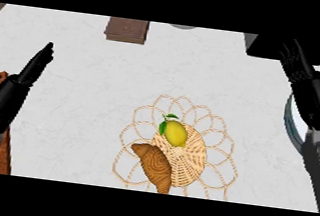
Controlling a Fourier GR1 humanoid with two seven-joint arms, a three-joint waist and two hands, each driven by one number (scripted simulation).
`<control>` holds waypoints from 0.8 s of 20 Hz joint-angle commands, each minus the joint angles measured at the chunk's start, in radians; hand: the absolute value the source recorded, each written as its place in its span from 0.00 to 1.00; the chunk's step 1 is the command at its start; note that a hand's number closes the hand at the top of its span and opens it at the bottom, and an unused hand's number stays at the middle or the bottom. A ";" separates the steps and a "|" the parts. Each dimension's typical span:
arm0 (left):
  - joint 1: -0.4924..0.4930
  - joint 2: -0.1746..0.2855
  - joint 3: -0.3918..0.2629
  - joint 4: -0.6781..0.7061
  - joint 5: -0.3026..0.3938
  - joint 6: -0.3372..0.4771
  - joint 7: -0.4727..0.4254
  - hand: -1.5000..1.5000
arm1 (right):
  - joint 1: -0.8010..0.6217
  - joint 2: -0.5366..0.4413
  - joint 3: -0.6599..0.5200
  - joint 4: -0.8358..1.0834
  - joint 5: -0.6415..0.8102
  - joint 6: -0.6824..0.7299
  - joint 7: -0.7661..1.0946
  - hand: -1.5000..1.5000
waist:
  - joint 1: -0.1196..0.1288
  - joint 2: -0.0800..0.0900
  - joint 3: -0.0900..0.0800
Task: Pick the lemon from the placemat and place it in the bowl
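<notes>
lemon (175,133): on the placemat's (217,152) middle, just behind the croissant (154,167).
croissant: on the placemat's near part.
bowl (291,128): right of the placemat, apart.

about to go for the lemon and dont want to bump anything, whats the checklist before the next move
1. Lemon lying free on the placemat: ok.
2. Room around it: not ok, the croissant lies close at its lower left.
3. Right hand open and holding nothing: ok, though far from the lemon.
4. Bowl free to receive: cannot tell, the right arm hides most of it.
5. Left hand out of the way: ok, open at the left.
</notes>
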 commanded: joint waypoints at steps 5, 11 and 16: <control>-0.070 -0.077 0.018 -0.011 0.019 0.059 0.043 0.50 | -0.133 0.147 0.242 0.101 -0.208 0.444 -0.005 1.00 | 0.151 0.048 0.024; -0.123 -0.154 0.010 0.037 0.028 0.114 0.146 0.50 | -0.257 0.127 0.186 0.371 -0.193 0.608 -0.215 0.00 | 0.090 0.049 0.024; -0.122 -0.162 0.006 0.029 0.002 0.145 0.174 0.50 | -0.377 0.020 0.215 0.404 -0.081 0.824 -0.407 0.00 | 0.077 0.032 0.023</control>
